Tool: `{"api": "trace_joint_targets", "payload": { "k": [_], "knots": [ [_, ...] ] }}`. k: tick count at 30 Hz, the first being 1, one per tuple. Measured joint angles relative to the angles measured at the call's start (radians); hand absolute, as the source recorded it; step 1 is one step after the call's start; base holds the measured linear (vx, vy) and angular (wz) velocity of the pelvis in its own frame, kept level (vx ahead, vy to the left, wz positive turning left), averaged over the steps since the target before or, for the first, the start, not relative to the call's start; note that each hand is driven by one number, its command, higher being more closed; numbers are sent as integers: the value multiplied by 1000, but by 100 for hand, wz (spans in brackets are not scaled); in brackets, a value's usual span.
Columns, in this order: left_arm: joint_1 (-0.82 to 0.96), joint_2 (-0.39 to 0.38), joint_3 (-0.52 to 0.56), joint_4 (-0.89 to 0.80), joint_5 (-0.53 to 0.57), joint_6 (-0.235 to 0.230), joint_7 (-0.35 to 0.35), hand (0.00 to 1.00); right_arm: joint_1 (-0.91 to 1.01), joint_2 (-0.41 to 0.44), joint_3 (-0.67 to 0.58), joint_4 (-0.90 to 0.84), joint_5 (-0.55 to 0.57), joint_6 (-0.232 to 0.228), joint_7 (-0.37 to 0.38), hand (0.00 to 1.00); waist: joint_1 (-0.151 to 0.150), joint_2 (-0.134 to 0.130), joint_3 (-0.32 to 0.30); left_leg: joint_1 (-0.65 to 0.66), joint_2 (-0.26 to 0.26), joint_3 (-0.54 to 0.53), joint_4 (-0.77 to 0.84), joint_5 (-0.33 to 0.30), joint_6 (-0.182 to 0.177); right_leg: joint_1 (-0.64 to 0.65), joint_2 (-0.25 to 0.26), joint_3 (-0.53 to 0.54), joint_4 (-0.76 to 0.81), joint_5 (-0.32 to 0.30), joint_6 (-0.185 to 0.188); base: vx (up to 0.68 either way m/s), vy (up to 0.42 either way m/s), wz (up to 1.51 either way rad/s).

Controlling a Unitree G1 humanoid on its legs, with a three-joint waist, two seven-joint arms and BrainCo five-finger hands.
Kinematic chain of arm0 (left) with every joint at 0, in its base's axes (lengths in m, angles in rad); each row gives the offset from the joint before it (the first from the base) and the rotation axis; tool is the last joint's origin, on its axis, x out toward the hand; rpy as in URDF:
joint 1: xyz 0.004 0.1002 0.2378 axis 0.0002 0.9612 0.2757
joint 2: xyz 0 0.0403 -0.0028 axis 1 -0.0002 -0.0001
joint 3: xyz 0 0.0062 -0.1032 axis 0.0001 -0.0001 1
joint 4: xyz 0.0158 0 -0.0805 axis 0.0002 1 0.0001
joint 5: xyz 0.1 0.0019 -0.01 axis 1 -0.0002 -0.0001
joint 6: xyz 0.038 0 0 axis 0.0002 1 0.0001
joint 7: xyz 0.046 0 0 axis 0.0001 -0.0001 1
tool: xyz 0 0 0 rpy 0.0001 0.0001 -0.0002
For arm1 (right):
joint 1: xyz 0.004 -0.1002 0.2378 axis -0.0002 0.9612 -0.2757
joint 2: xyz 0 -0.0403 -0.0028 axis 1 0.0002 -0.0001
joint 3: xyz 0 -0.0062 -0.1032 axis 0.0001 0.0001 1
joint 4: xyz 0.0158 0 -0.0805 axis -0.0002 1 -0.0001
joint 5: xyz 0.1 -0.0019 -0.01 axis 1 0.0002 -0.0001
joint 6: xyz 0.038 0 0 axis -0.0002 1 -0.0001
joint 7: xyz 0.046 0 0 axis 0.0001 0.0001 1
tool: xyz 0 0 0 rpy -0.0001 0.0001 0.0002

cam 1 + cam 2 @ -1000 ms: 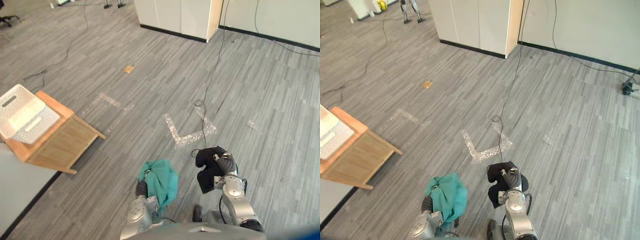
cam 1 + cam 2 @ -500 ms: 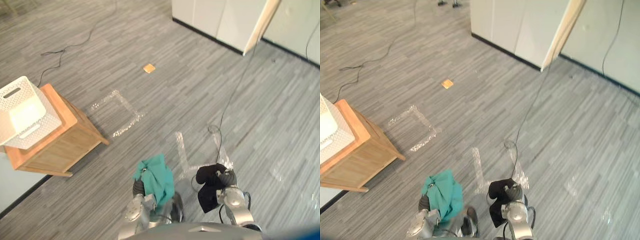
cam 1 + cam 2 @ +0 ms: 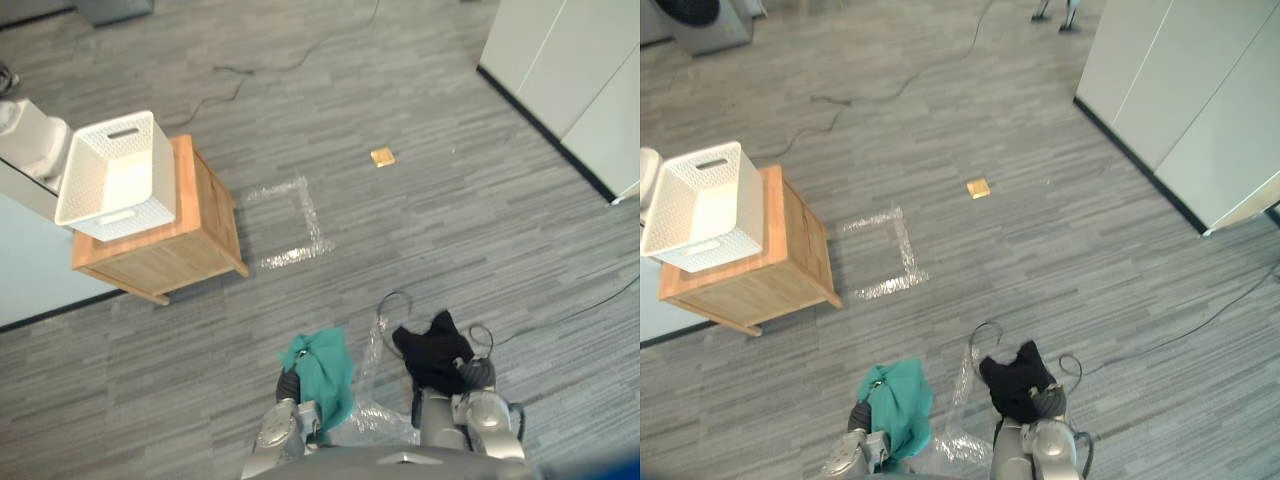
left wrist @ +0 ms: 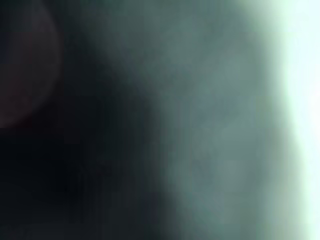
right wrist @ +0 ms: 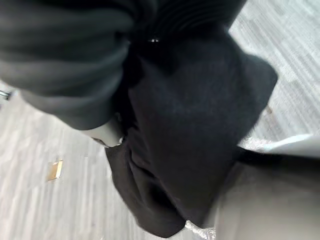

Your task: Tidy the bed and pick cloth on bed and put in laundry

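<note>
Grey plank flooring (image 3: pixel 450 230) runs across the room, with white cabinets (image 3: pixel 570 80) at the far right and a grey appliance with a round dark door (image 3: pixel 700 20) in the far left corner. At the left stands a low wooden side table (image 3: pixel 160 255), and a white perforated laundry basket (image 3: pixel 150 160) sits on its top, empty as far as can be seen. Just right of the table a square of shiny tape (image 3: pixel 310 215) is stuck to the floor, and farther off lies a small tan square (image 3: pixel 382 156).

Near the bottom of the scene the left hand (image 3: pixel 289 384) carries a teal cloth (image 3: pixel 325 365), which is draped over it and hangs down on the right side; the hand's grip is closed on it. Beside it, apart from the teal one, the right hand (image 3: pixel 475 373) carries a black cloth (image 3: pixel 430 350) bunched over its far side. From the right wrist the black cloth (image 5: pixel 190 130) hangs in folds just past the dark ribbed cover, and the grip beneath it is closed too. Both cloths are well apart from the basket, up off the floor
</note>
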Motion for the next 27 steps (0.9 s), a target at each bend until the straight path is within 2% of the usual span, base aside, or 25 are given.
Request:
{"api": "trace_joint_targets", "payload": {
  "k": [1, 2, 4, 5, 6, 7, 8, 9, 11, 13, 15, 16, 17, 18, 19, 20, 21, 22, 24, 25, 26, 27],
  "knots": [
    [1, 8, 4, -8, 0, 0, -1, 100, 19, 1, 18, 0, 0, 0, 1, 100, -3, -17, -11, 4, 10, -19, 1, -19, -5, -3, -1, -8, -7, -1, -27, 221, -288, 99],
    [0, -13, 6, -19, -1, -1, 0, 100, 37, -4, 10, -16, 5, 1, 8, 100, 1, 18, -27, -2, 66, -36, 13, -63, -15, 0, 23, -75, 35, -59, -34, 281, -298, 85],
    [0, -25, 19, -21, -3, -2, 0, 100, 30, -4, 14, -5, 1, 6, 20, 100, 19, 24, -26, -97, 89, -38, 190, -55, -9, 13, 37, -113, 34, -91, -53, 304, -323, 60],
    [7, -25, 20, -30, -13, 5, 2, 100, 30, -1, 16, -5, 3, 5, 25, 100, 15, 38, -19, -197, 106, -36, 380, -3, -18, 53, 48, -149, -1, -99, -65, 320, -330, 65],
    [10, -25, 22, -52, -25, 6, 1, 100, 30, -2, 19, -5, 4, 6, 27, 100, 8, 57, -7, -279, 133, -23, 559, 103, -31, 130, 67, -187, -56, -102, -71, 272, -256, 64],
    [13, -24, 23, -62, -42, 6, 0, 100, 30, -4, 26, -3, 7, 10, 29, 100, 12, 56, 5, -319, 158, 5, 652, 191, -27, 185, 84, -195, -99, -102, -83, 295, -242, 37],
    [20, -15, 26, -80, -58, 5, 0, 100, 30, -8, 44, 15, 9, 11, 29, 100, 32, 59, 10, -361, 186, 63, 794, 196, -27, 273, 107, -198, -160, -104, -113, 277, -212, 5],
    [24, -12, 21, -94, -59, 4, -2, 100, 26, -14, 56, 34, 10, 10, 29, 100, 39, 58, 10, -391, 185, 93, 867, 177, -26, 324, 114, -199, -206, -103, -119, 274, -185, -6],
    [26, -11, 10, -109, -58, -2, -23, 100, 3, -25, 63, 89, 10, 10, 31, 100, 41, 57, 10, -473, 135, 152, 913, 139, -41, 419, 117, -204, -309, -91, -129, 277, -112, -4],
    [24, -9, 0, -118, -58, -2, -36, 100, -17, -29, 62, 131, 10, 15, 38, 100, 44, 55, 11, -534, 104, 203, 856, 102, -47, 472, 120, -209, -376, -71, -127, 372, -52, -5],
    [16, -10, -5, -119, -59, 0, -42, 100, -21, -34, 60, 149, 9, 23, 40, 100, 52, 53, 14, -552, 75, 254, 710, 63, -51, 526, 118, -221, -413, -58, -131, 466, 29, 6],
    [8, -11, -6, -114, -59, 4, -42, 100, -31, -34, 50, 178, 10, 27, 40, 100, 51, 48, 17, -548, 29, 292, 485, 68, -42, 558, 105, -247, -428, -43, -105, 498, 119, 25],
    [6, -11, -7, -113, -59, 7, -42, 100, -36, -34, 46, 186, 10, 29, 41, 100, 50, 50, 17, -536, 11, 306, 356, 100, -32, 573, 101, -258, -428, -25, -75, 489, 146, 30],
    [7, -9, -7, -113, -59, 7, -42, 100, -35, -32, 42, 193, 10, 29, 41, 100, 53, 50, 17, -520, -10, 330, 197, 174, -13, 594, 99, -262, -429, -19, -63, 427, 171, 17],
    [5, -5, -6, -115, -58, 6, -42, 100, -37, -32, 40, 212, 10, 31, 43, 100, 65, 48, 18, -501, -33, 352, 67, 320, 84, 636, 97, -252, -439, -41, -39, 362, 147, 11],
    [-6, -5, -6, -112, -57, 6, -42, 100, -43, -32, 39, 222, 10, 33, 43, 100, 71, 40, 18, -485, -55, 360, 52, 314, 116, 649, 84, -245, -445, -48, -32, 474, 153, 22],
    [-27, -1, 6, -98, -58, 5, -42, 100, -50, -24, 45, 226, 9, 33, 45, 100, 76, 12, 16, -462, -93, 364, 14, 317, 124, 655, 56, -234, -459, -37, -33, 384, 114, 28],
    [-32, 5, 12, -95, -58, 6, -42, 100, -51, -22, 53, 225, 9, 32, 47, 100, 74, 4, 19, -466, -103, 360, 18, 312, 131, 656, 50, -225, -465, -25, -36, 477, 141, 40],
    [-35, 10, 16, -99, -56, 10, -41, 100, -51, -10, 59, 227, 6, 40, 62, 100, 83, -6, 23, -475, -114, 372, 70, 296, 154, 664, 34, -169, -452, 55, -6, 434, 133, 25],
    [-35, 11, 16, -99, -56, 10, -40, 100, -51, -6, 59, 228, 1, 41, 66, 100, 88, -9, 22, -461, -119, 376, 73, 291, 154, 663, 32, -152, -425, 75, 3, 457, 140, 11],
    [-33, 13, 16, -98, -54, 14, -40, 100, -51, -2, 56, 235, -1, 40, 68, 100, 85, -16, 22, -414, -131, 376, 57, 265, 153, 638, 18, -131, -318, 89, 14, 458, 175, 3],
    [-22, 14, 16, -96, -48, 18, -41, 100, -50, -4, 54, 242, -1, 38, 71, 100, 84, -22, 15, -352, -145, 367, 13, 216, 149, 576, 9, -119, -122, 94, 17, 467, 182, 10]
  ]
}}
